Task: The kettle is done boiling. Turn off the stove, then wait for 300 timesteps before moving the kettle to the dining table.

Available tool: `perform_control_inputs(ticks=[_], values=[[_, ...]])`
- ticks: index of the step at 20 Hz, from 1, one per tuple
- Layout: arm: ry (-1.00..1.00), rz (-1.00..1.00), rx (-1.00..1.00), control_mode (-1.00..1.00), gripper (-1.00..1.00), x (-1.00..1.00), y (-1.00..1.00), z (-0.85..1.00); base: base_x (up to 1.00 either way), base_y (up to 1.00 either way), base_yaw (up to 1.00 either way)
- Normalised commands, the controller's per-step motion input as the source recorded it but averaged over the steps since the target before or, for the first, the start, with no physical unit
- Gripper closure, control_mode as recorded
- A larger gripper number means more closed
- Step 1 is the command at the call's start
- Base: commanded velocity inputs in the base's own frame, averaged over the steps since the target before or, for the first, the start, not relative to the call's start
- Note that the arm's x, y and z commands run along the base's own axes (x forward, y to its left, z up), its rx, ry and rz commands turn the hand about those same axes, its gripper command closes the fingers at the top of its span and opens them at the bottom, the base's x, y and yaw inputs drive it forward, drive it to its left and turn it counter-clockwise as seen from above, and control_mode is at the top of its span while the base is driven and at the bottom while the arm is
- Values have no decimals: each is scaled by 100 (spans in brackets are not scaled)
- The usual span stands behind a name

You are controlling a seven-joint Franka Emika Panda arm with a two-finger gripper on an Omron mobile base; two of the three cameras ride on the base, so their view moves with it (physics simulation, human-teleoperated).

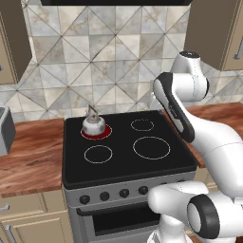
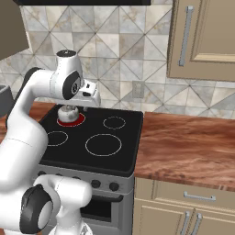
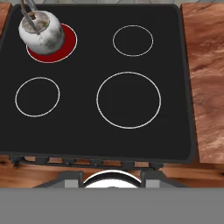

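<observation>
Kettle (image 1: 93,125) on stove (image 1: 124,163) rear-left burner (image 1: 96,132); counters flank stove.

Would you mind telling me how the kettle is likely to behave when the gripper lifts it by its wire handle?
The kettle probably stays rigid, being metal. Hung from its thin arched handle, it may swing or tilt. Its smooth rounded body looks slippery, so gripping the sides seems riskier. It sits on a glowing red burner, so it is likely hot.

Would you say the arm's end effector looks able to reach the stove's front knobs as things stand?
Probably yes: the end effector hangs above the stove, nothing stands before the knobs, and the kettle sits behind.
</observation>
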Motion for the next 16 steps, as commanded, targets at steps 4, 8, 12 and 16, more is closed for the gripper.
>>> perform_control_inputs(ticks=[4,8,12,16], values=[[0,0,0,-100,-100,0,0,0,0,0,0],[0,0,0,-100,-100,0,0,0,0,0,0],[0,0,0,-100,-100,-9,0,0,0,0,0],[-3,0,0,-100,-100,-29,11,0,0,0,0]])
